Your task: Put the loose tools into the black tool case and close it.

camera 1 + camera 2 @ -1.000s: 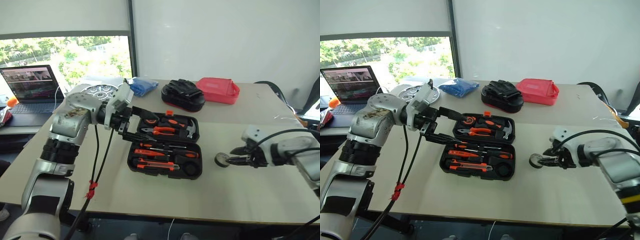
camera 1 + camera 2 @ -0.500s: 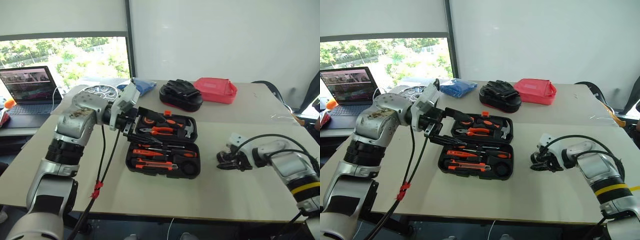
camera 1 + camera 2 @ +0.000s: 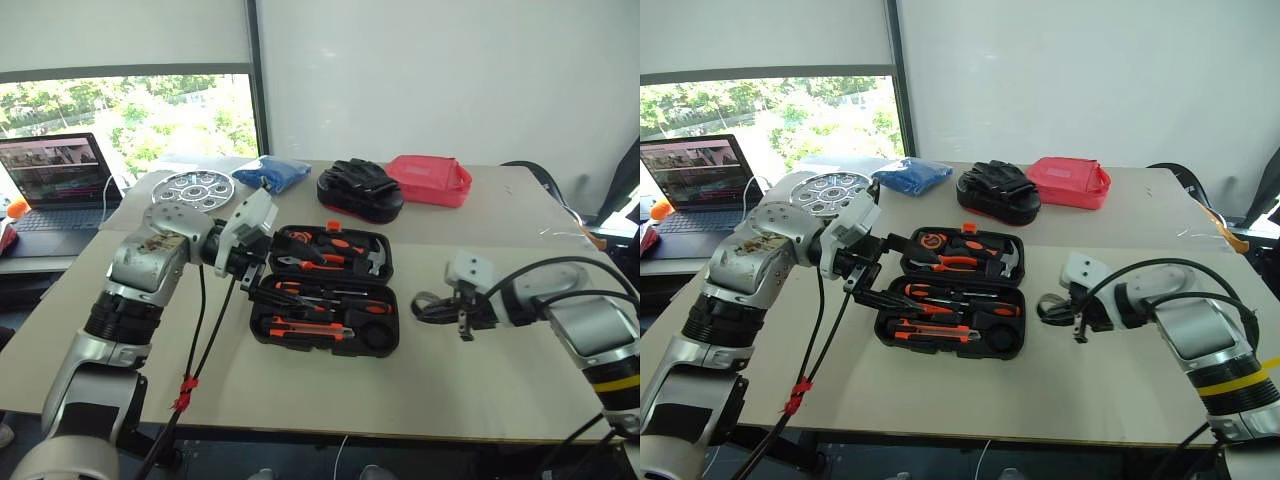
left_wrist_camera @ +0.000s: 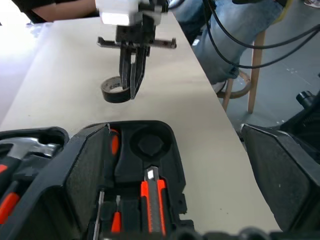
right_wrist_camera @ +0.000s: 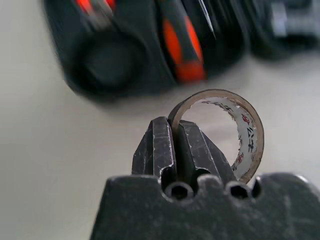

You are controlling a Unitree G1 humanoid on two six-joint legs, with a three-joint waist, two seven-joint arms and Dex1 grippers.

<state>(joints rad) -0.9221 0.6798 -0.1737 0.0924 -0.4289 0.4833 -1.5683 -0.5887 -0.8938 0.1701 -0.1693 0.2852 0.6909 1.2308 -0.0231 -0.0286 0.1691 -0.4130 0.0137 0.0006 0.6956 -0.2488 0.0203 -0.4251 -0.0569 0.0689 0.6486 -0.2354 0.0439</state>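
Note:
The black tool case (image 3: 392,346) lies open in the middle of the table, with orange-and-black tools in its recesses: a utility knife (image 4: 152,197), screwdrivers (image 3: 335,293), pliers and a hammer. One round recess (image 4: 149,145) at the case's right end is empty. My right gripper (image 3: 440,306) is shut on the wall of the small tape roll (image 5: 246,134) and holds it just above the table, right of the case. The tape roll (image 4: 116,93) hangs from the fingers (image 4: 131,75). My left gripper (image 3: 278,275) stands open over the case's left end.
Along the far edge sit a round silver tray (image 3: 192,188), a blue bag (image 3: 272,172), a black bundle (image 3: 360,190) and a red pouch (image 3: 435,180). A laptop (image 3: 55,170) stands on a desk to the left. A seated person's legs (image 4: 235,30) are beyond the table's right side.
My right gripper shut on the tape roll, lifted it off the table and carried it left toward the case. The left gripper stayed open over the case's left end.

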